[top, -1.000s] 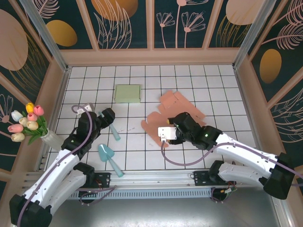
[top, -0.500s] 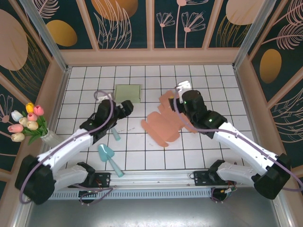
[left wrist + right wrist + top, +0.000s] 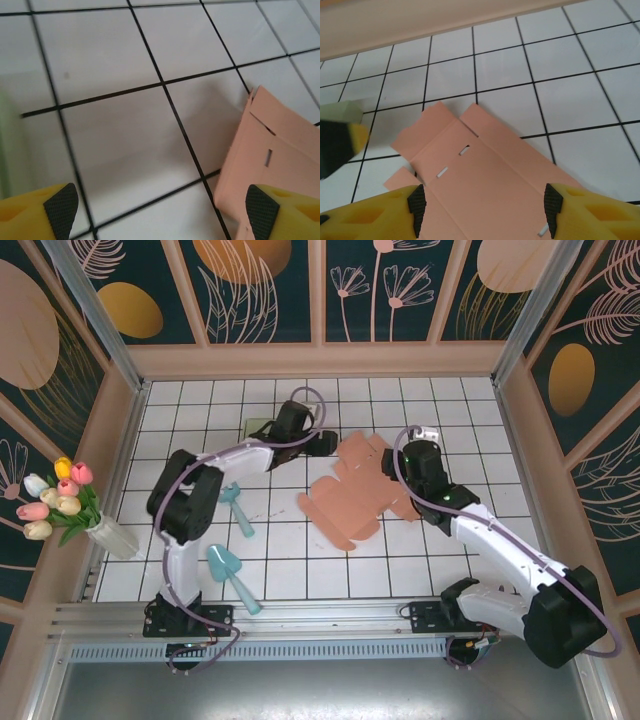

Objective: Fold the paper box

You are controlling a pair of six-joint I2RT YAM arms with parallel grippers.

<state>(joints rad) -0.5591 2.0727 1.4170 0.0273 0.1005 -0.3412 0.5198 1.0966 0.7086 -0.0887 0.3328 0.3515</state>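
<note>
The left fingers (image 3: 61, 209) are standing wide apart, gripping nothing, over bare desk (image 3: 110, 100) tile just beside the paper box (image 3: 280, 160). The right fingers (image 3: 416, 207), also apart and empty, are hovering above that box, which is lying flat, unfolded, mid-desk.

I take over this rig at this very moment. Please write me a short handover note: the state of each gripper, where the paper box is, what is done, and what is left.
The left gripper: fingers open, holding nothing, at the far left corner of the paper box.
The right gripper: fingers open, holding nothing, over the far right part of the box.
The paper box lies flat and unfolded on the tiled table, between the two grippers.
Done: no fold visible.
Left: all the folding.
</note>
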